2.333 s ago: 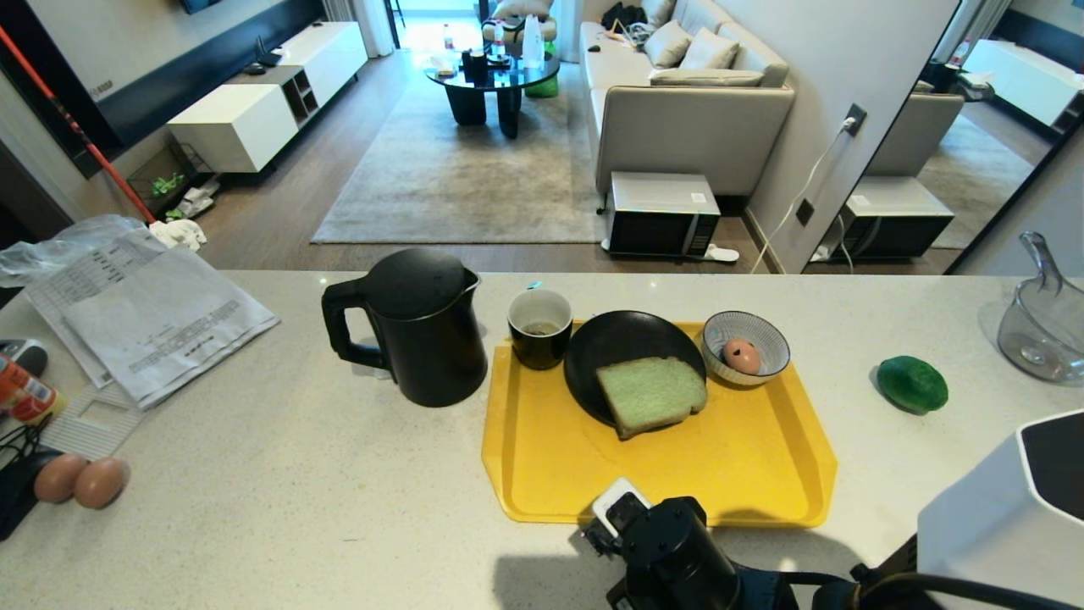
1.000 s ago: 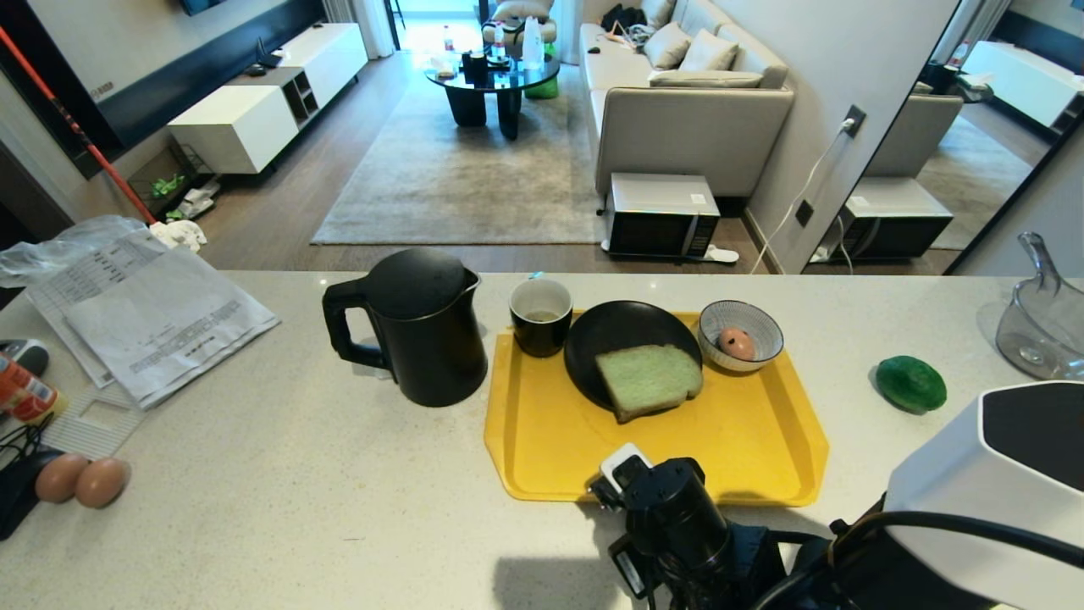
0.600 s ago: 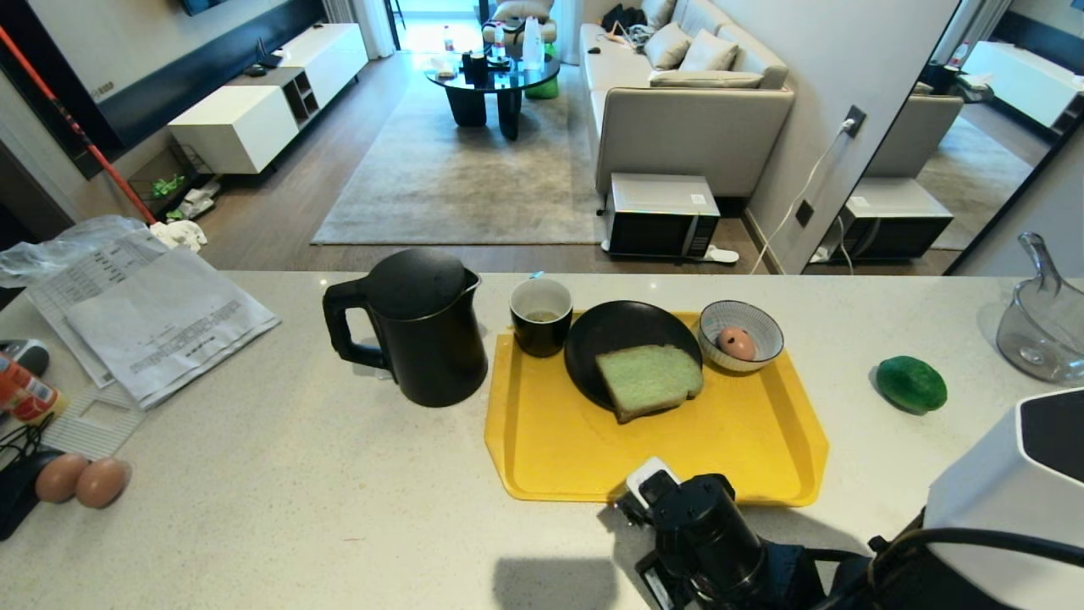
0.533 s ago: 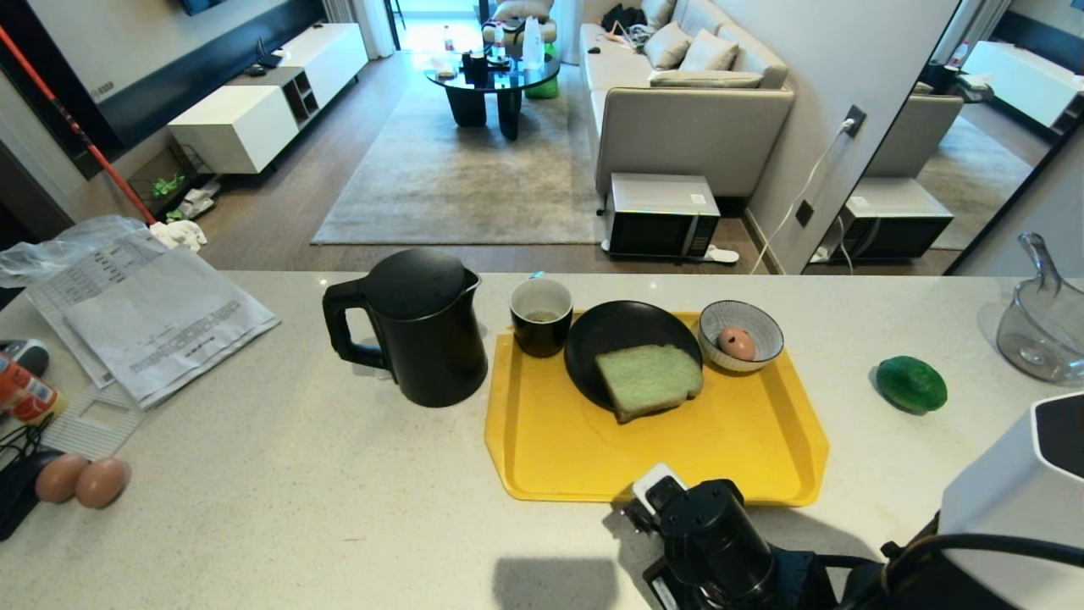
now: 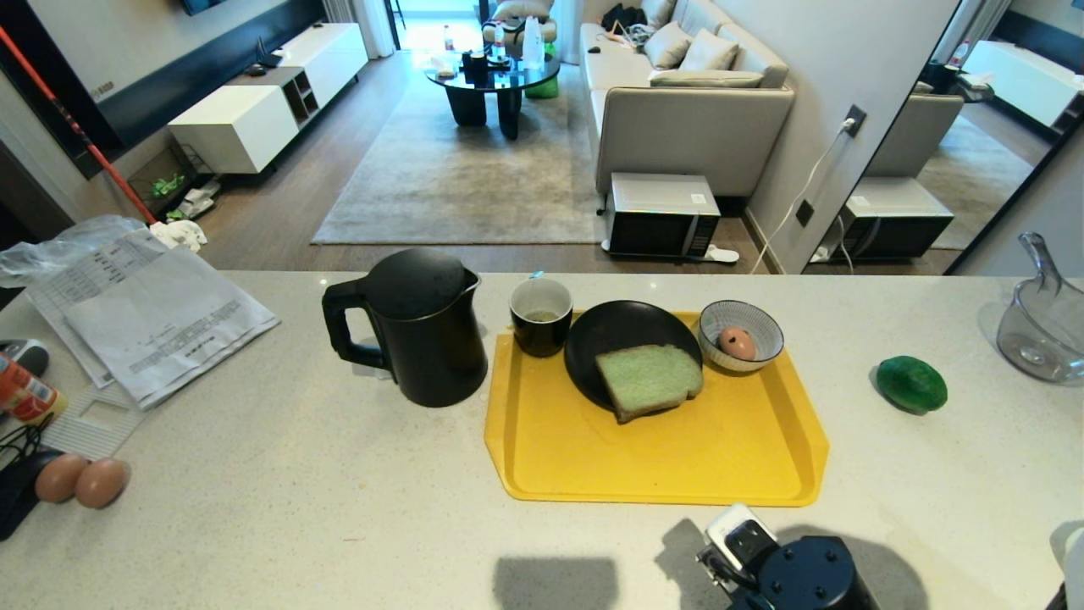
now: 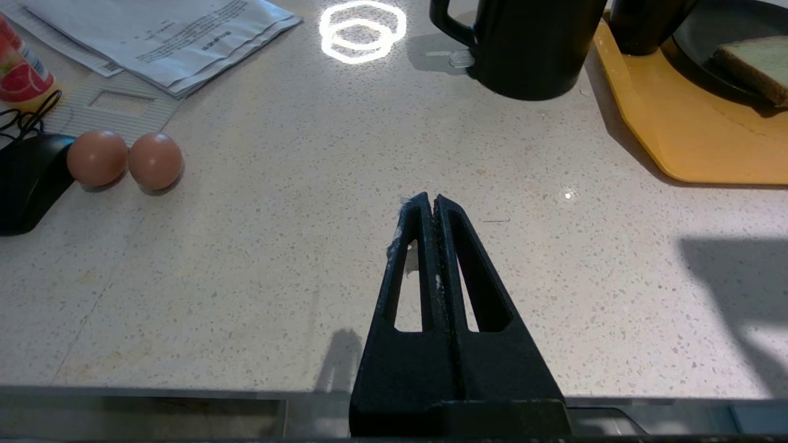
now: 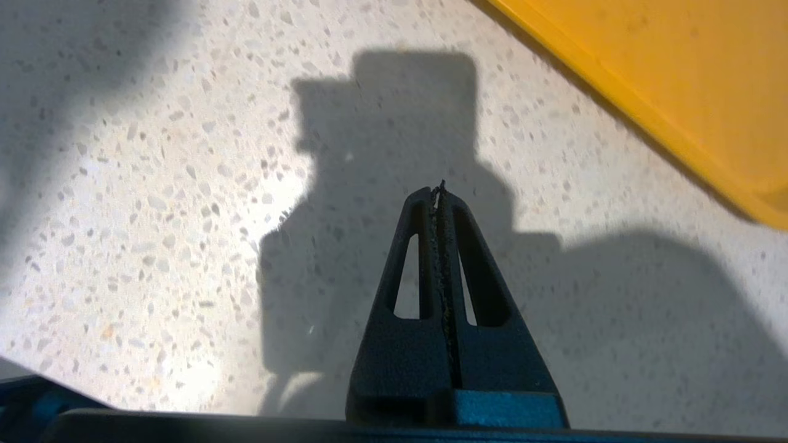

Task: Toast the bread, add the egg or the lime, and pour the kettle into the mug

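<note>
the right gripper (image 7: pixel 438 187) hangs pinched shut and empty over bare counter (image 5: pixel 254 474) just off the yellow tray (image 5: pixel 593 466), having drawn back from the tray's near edge. on the tray, unchanged, sit bread (image 5: pixel 649 380) on a black plate (image 5: pixel 605 335), egg (image 5: pixel 738 343) in a striped bowl (image 5: pixel 756 320), and mug (image 5: pixel 540 327), with the kettle (image 5: pixel 419 326) beside the tray and the lime (image 5: pixel 911 384) off right. the left gripper (image 6: pixel 433 203) rests closed, empty.

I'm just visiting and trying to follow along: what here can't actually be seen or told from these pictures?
- Kettle, head view: lid on, so its water level is hidden.
- Mug, head view: contents too dark to identify.
- Glass jug, head view: cut off by the right edge.
- Right tool: the head view shows only its wrist at the bottom edge.
- Bread, left wrist view: cut off by the edge.
</note>
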